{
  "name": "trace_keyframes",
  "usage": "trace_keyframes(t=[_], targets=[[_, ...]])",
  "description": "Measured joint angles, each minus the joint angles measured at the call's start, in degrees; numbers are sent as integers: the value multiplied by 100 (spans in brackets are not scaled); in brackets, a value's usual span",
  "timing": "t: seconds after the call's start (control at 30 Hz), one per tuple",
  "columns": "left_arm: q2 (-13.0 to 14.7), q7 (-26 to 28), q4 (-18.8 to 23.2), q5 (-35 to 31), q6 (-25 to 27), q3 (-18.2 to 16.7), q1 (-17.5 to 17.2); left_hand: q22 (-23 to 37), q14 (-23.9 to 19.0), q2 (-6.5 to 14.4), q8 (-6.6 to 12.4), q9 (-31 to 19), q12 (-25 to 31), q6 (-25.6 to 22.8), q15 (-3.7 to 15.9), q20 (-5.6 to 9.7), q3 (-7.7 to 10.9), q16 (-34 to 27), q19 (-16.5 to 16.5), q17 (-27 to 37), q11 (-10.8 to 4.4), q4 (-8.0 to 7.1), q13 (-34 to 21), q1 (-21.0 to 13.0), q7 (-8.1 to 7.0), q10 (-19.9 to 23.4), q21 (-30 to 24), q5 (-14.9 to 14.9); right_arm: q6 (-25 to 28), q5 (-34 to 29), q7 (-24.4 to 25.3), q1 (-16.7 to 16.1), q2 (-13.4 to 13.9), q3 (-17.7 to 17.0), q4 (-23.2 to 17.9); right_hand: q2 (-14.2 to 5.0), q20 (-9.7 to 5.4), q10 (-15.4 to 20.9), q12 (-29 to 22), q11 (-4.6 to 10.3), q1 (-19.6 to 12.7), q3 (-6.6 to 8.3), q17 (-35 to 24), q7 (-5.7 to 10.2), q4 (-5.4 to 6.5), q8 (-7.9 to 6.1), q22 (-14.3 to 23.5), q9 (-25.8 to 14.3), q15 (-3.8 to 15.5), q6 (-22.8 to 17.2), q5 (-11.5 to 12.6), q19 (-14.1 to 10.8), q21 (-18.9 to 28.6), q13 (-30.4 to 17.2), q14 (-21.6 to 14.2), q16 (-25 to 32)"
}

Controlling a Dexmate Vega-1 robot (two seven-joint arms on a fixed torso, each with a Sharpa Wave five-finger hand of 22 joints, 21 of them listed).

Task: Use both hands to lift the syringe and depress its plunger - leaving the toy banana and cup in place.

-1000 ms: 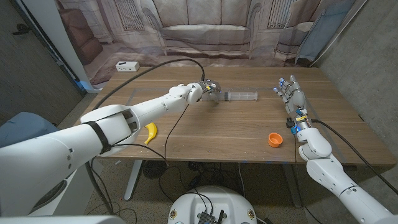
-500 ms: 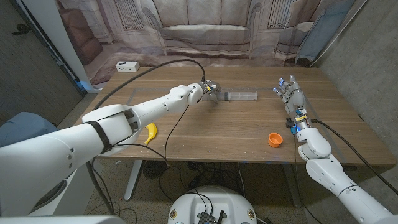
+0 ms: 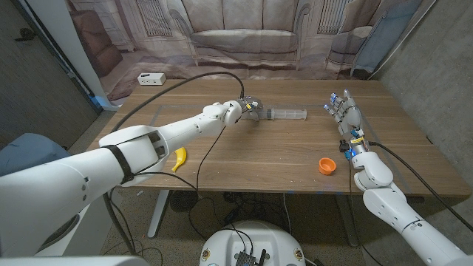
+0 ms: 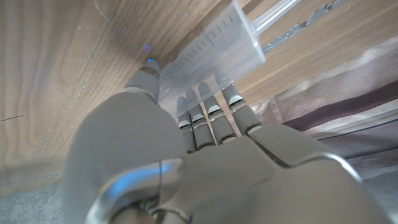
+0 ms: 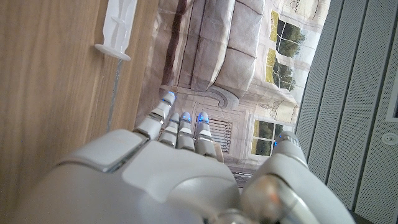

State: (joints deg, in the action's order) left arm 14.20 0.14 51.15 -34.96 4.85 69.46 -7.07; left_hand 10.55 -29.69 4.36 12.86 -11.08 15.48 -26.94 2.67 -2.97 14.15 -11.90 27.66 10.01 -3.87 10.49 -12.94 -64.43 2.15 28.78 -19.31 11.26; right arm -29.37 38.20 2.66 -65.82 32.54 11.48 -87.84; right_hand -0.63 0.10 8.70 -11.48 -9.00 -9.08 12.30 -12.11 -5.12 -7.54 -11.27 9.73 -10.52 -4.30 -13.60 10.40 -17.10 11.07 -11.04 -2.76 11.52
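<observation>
My left robot hand (image 3: 247, 108) is closing around the clear plastic syringe (image 3: 287, 114) on the wooden desk (image 3: 259, 155); my right robot hand (image 3: 344, 112) stands open, fingers apart.

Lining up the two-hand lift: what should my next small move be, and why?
Probably close the left hand firmly around the syringe barrel. Its fingers curl over the barrel, which lies on the table; the right hand stands apart, open, holding nothing.

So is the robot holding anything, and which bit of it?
The left hand has its fingers still part open around the syringe, at the barrel's end. The right hand holds nothing, fingers apart.
</observation>
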Motion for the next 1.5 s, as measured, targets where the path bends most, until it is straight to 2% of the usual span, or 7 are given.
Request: trace_keyframes(t=[0.17, 0.4, 0.5, 0.67, 1.07, 1.5], targets=[[-21, 8, -21, 34, 1, 5, -21, 0, -24, 80, -1, 0, 0, -40, 24, -13, 138, 0, 136, 0, 43, 23, -26, -295, 40, 43, -43, 7, 1, 9, -16, 9, -8, 12, 17, 0, 0, 0, 0, 0, 0, 0, 0, 0, 0, 0, 0, 0, 0, 0, 0, 0, 0, 0, 0, 0], [-64, -34, -88, 89, -59, 18, -28, 0, -218, 115, -48, -25, 0, -141, -12, -39, 512, 1, 413, 28, 204, 19, -88, -915, 187, 163, -158, 322, 1, 21, -28, 12, -13, 17, 25, 0, 21, 0, 0, 0, 0, 0, 0, 0, 0, 0, 0, 0, 0, 0, 0, -21, 0, 0, 0, 0], [-80, -60, -108, 122, -82, 19, -30, -1, -361, 139, -50, -27, 27, -215, -31, -32, 613, 1, 567, 28, 244, 11, -106, -1053, 257, 271, -220, 432, 1, 23, -28, 5, -14, 17, 24, 0, 21, 0, 0, 0, 0, 0, 0, 0, 0, 0, 0, 0, 0, 0, 0, -21, 0, 0, 0, 0], [-90, -113, -127, 205, -91, 7, -36, -3, -564, 54, 18, -27, 67, -432, 11, -59, 724, -23, 700, 28, 245, -6, -133, -1139, 285, 473, -310, 527, -5, 26, -26, -24, -11, 8, 1, 0, 21, 0, 0, 0, 0, 0, 0, 0, 0, 0, 0, 0, 0, 0, 0, -21, 0, 0, 0, 0], [-43, -191, -29, 318, -31, -59, -84, 3, -749, -28, 50, -25, 107, -646, 12, -106, 824, -22, 776, 28, 244, -30, -128, -1221, 298, 675, -401, 605, -10, 27, -3, -73, 31, -30, -84, 0, 21, 0, 0, 0, 0, -10, 0, 0, 11, 0, 0, 0, 0, 0, 0, -21, 0, 0, 0, 0], [224, -203, 480, 362, 194, -249, -244, 2, -853, -58, 83, -27, 154, -770, 8, -114, 824, -22, 829, 27, 294, -30, -132, -1251, 255, 828, -444, 625, -11, -22, 84, -158, 66, -95, -208, 0, 21, 0, 0, 0, 0, -16, 0, 0, 17, 0, 0, 0, -21, 0, 0, -21, 0, 0, -22, 0]])
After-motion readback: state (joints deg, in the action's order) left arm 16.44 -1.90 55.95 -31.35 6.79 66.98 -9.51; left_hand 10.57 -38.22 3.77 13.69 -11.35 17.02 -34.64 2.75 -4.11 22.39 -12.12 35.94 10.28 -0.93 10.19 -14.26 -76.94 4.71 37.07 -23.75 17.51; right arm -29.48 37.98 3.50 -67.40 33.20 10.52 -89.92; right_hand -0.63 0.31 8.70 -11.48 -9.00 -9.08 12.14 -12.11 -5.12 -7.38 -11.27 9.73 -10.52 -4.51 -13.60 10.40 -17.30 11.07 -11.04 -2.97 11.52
